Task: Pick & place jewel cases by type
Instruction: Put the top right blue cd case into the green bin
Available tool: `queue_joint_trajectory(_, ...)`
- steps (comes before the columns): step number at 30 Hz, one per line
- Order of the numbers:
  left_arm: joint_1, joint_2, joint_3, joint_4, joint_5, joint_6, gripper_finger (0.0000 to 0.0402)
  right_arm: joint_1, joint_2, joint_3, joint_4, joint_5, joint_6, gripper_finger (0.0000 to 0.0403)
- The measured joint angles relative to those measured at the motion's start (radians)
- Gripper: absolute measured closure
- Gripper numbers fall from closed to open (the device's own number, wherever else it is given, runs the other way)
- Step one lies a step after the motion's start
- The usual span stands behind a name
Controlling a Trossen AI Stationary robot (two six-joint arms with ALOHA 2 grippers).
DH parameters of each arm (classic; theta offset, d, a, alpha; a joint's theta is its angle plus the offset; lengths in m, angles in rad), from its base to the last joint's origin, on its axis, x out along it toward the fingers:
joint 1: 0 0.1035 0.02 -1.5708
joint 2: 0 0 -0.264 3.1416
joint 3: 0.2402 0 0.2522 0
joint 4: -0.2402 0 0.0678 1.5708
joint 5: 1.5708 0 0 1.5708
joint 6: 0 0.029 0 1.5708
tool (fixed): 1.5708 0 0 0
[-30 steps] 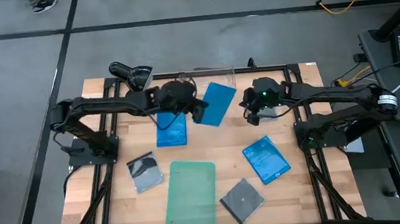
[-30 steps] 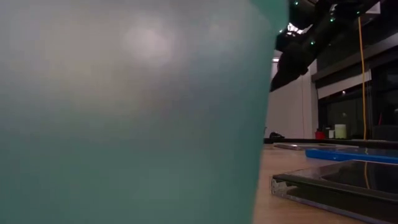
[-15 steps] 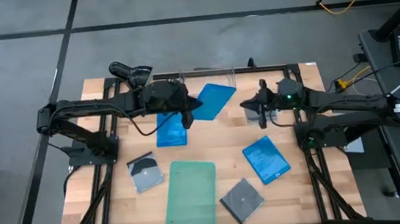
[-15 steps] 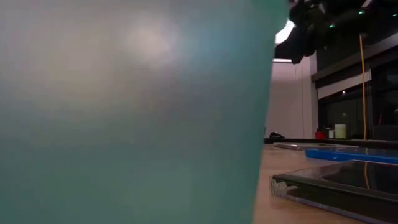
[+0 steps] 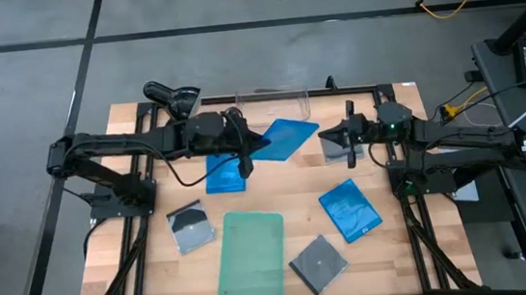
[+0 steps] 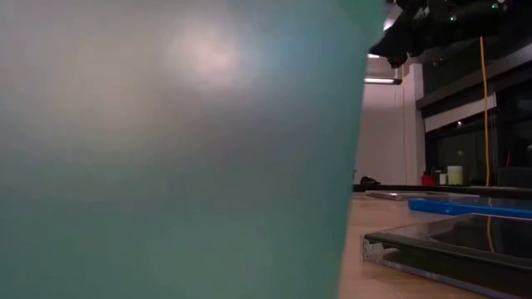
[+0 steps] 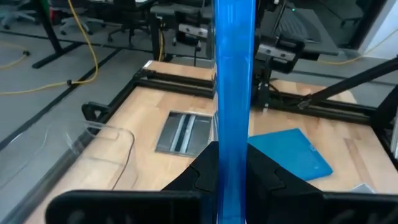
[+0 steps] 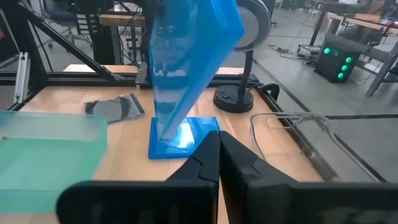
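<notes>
Jewel cases [image 5: 350,209] on wooden table [image 5: 268,195]

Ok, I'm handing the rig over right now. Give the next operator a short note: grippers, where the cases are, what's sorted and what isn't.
Left gripper: shut on a blue jewel case, held in the air near the clear bin.
Right gripper: shut, empty, just beside the held case.
On the table: blue cases at and; grey cases at and; green tray between the grey ones.
Done: nothing visibly grouped.
Left: place the held case, then sort the rest.
</notes>
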Motion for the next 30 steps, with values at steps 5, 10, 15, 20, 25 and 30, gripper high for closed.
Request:
queue_joint_trajectory(5,0.001,-0.030,0.000,0.010,0.000,0.013,0.0371,0.000,0.000,0.000,0.000,0.000,0.012,0.0397)
queue_joint_trajectory(10,0.001,-0.067,0.001,0.010,0.003,0.045,0.0371,0.000,0.000,0.000,0.000,0.000,0.012,0.0397)
queue_joint_trajectory(15,0.001,-0.089,0.001,0.010,0.003,0.064,0.0371,0.000,0.000,0.000,-0.001,0.000,0.012,0.0397)
queue_joint_trajectory(20,-0.011,-0.094,0.001,0.009,-0.005,0.121,0.0371,0.000,0.001,0.000,-0.001,0.000,0.012,0.0397)
queue_joint_trajectory(25,-0.040,-0.094,0.001,0.009,-0.044,0.207,0.0371,0.000,0.001,0.000,-0.002,0.000,0.012,0.0397)
queue_joint_trajectory(30,-0.085,-0.094,0.001,0.009,-0.179,0.343,0.0371,0.000,0.001,0.000,-0.002,-0.001,0.012,0.0397)
